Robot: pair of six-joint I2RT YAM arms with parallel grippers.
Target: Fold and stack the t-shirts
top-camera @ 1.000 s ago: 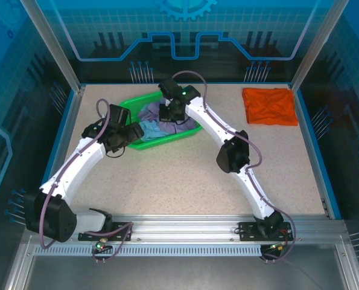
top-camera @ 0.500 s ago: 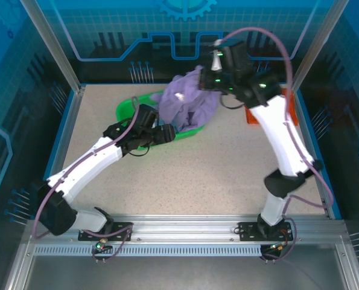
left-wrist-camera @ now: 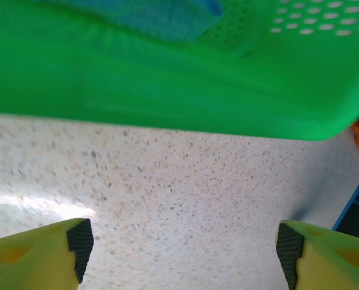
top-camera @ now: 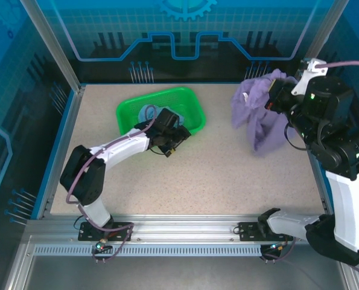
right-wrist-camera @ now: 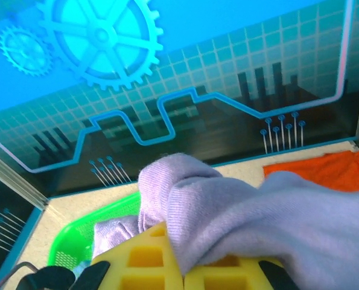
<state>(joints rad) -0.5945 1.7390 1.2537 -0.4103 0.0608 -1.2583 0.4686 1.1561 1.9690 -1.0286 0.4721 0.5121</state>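
lavender shirt (top-camera: 259, 115) 1 | blue shirt (top-camera: 147, 112) 1 | orange shirt (right-wrist-camera: 325, 170) 1

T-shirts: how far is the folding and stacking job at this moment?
Done: the orange shirt lies on the table, outside the basket; whether it is folded I cannot tell. In hand: the purple shirt hangs bunched from the shut right gripper. Left: the blue shirt sits in the basket, with the open, empty left gripper beside the basket; nothing is stacked yet.
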